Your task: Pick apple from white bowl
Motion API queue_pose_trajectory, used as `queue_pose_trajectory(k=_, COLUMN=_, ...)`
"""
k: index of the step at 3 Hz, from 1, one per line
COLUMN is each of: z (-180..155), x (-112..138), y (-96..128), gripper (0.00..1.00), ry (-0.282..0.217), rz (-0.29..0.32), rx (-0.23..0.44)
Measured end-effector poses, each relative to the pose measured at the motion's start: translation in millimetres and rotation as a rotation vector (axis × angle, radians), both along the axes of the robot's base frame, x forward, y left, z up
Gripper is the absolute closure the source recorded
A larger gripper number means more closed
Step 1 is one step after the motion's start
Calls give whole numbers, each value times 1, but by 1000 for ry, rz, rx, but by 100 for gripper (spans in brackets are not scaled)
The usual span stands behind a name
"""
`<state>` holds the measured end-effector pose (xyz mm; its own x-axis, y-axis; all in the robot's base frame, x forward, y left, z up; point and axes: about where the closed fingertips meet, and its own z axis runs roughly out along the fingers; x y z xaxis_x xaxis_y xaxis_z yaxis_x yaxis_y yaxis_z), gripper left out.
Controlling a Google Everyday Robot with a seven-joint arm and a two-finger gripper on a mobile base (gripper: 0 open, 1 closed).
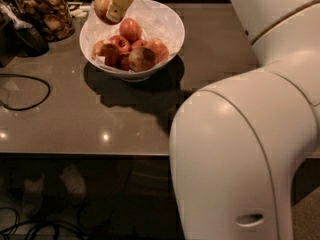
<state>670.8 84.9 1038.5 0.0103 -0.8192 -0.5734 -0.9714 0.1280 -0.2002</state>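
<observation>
- Dim room, with a glossy grey table (pixel 75 126) whose front edge runs across the middle of the view; below it lie dark floor and some loose wires
- Nearest of all is the robot's bulky white arm (pixel 240 149), filling the right side and reaching over the table toward its far edge
- On the table's left a black cable (pixel 35 96) loops, well apart from the bowl
- Further back stands the white bowl (pixel 162 21), paper-lined, with a heap of other apples (pixel 132 49) in its near half
- Above the bowl's far-left rim the gripper (pixel 111 10) is pinching the apple (pixel 100 1) — one pale finger crosses its front (the other is hidden behind the fruit), and the apple hangs clear of the heap
- Step, as I judge it: the grasp is made and the lift is in hand, so the task looks nearly done. The next move calls for a steady rise straight up with a firm pinch, since the glossy skin could slip
- Room to move: open above and to the bowl's right. To the left a glass jar of brown snacks (pixel 45 11) stands near the bowl and close to the apple — any drift that way risks a knock
</observation>
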Motion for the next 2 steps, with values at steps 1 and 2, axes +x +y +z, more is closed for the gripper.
queue_pose_trajectory(k=1, z=25, x=-41, y=-12, gripper=100, ry=-32, rz=43, rx=58)
queue_pose_trajectory(k=2, z=21, x=-42, y=-9, gripper=100, ry=-26, rz=45, rx=55)
